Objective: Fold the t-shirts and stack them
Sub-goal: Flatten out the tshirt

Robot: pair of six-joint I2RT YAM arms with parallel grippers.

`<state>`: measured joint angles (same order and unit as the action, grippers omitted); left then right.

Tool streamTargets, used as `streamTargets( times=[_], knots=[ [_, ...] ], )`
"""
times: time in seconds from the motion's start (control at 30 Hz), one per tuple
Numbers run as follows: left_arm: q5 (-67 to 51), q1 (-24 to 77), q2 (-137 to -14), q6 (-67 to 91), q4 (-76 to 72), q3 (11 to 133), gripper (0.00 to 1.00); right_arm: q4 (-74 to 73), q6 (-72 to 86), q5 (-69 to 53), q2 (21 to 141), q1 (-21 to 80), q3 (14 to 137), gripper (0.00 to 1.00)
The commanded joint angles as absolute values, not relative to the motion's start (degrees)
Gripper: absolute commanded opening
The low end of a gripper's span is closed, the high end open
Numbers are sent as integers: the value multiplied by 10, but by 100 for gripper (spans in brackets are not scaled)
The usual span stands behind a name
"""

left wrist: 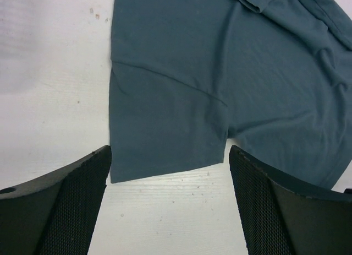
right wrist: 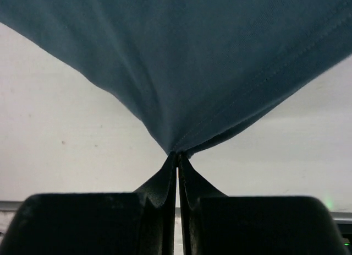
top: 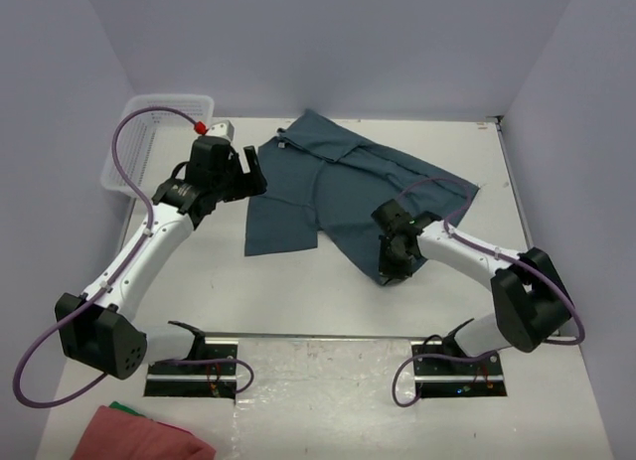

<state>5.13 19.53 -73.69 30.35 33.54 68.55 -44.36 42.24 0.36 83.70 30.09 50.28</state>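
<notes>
A dark teal-blue t-shirt [top: 338, 187] lies spread and rumpled across the middle of the white table. My left gripper [top: 250, 172] hovers open at the shirt's left edge. In the left wrist view its two fingers straddle the hem of a sleeve [left wrist: 165, 134], with bare table between them, and the gripper [left wrist: 169, 151] touches nothing. My right gripper [top: 391, 268] is shut on the shirt's near corner. In the right wrist view the fabric [right wrist: 181, 62] fans out from the pinched tips of the gripper [right wrist: 178, 154], lifted slightly off the table.
A white wire basket [top: 159, 132] stands at the back left corner. A pink-red cloth with a green edge [top: 139, 435] lies at the near left, in front of the left arm's base. Grey walls close in the table [top: 248, 291] on three sides.
</notes>
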Motion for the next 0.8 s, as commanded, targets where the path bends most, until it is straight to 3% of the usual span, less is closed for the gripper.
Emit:
streamTargets(
  times=[0.0, 0.27, 0.37, 0.4, 0.5, 0.77],
  knots=[
    [62, 192, -736, 296, 322, 688, 87, -428, 493, -1, 820, 371, 490, 0],
    [62, 192, -742, 290, 321, 687, 87, -425, 526, 53, 845, 440, 473, 0],
    [62, 192, -743, 286, 322, 686, 87, -424, 530, 73, 838, 452, 465, 17],
    [64, 192, -742, 285, 323, 686, 87, -425, 531, 78, 835, 456, 461, 27],
    [63, 192, -743, 283, 323, 687, 87, -432, 532, 98, 829, 460, 458, 36],
    [54, 192, -742, 283, 323, 687, 87, -409, 532, 88, 832, 461, 446, 36]
  ],
)
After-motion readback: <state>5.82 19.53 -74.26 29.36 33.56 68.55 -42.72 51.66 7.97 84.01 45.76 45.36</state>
